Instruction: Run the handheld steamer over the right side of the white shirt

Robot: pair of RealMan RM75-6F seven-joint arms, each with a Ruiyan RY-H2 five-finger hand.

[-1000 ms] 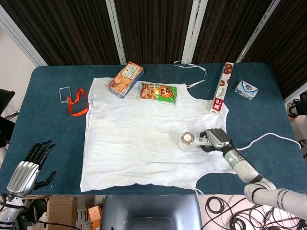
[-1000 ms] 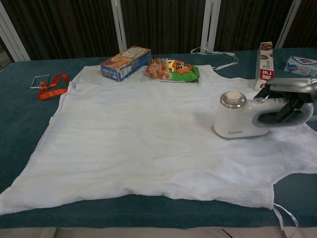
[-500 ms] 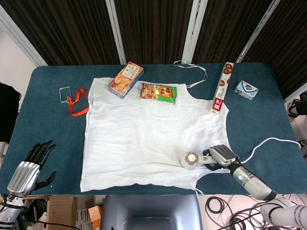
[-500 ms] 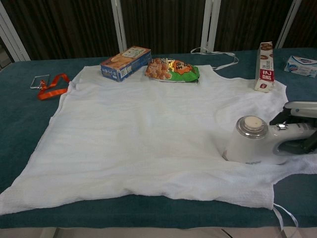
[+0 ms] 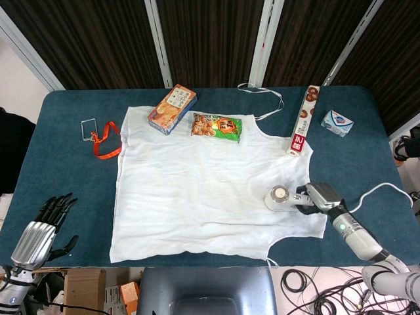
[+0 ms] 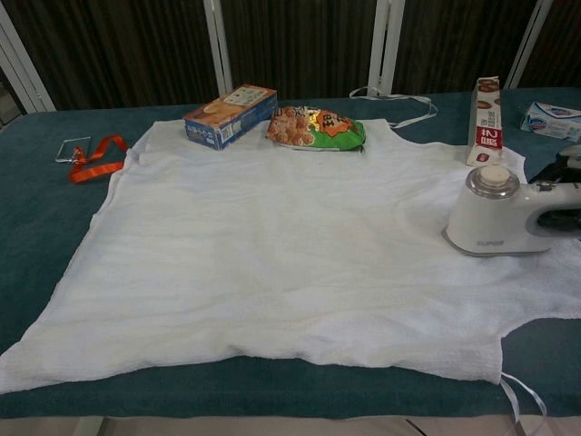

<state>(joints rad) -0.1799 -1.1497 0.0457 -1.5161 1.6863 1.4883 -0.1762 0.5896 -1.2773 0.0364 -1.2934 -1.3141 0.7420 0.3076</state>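
The white shirt lies flat across the blue table. The white handheld steamer stands on the shirt's right side, near the armhole edge. My right hand grips the steamer's handle from the right; in the chest view it is mostly cut off by the frame edge. A white cord trails right from the steamer. My left hand hangs off the table's front left corner, fingers spread, holding nothing.
A biscuit box and a snack bag lie on the shirt's far edge. A long red-and-white box, a tissue pack, an orange lanyard and a white string sit on the table.
The right hand slid the steamer from mid-right toward the shirt's front hem, then back out to the right edge near the armhole. The left hand stayed still.
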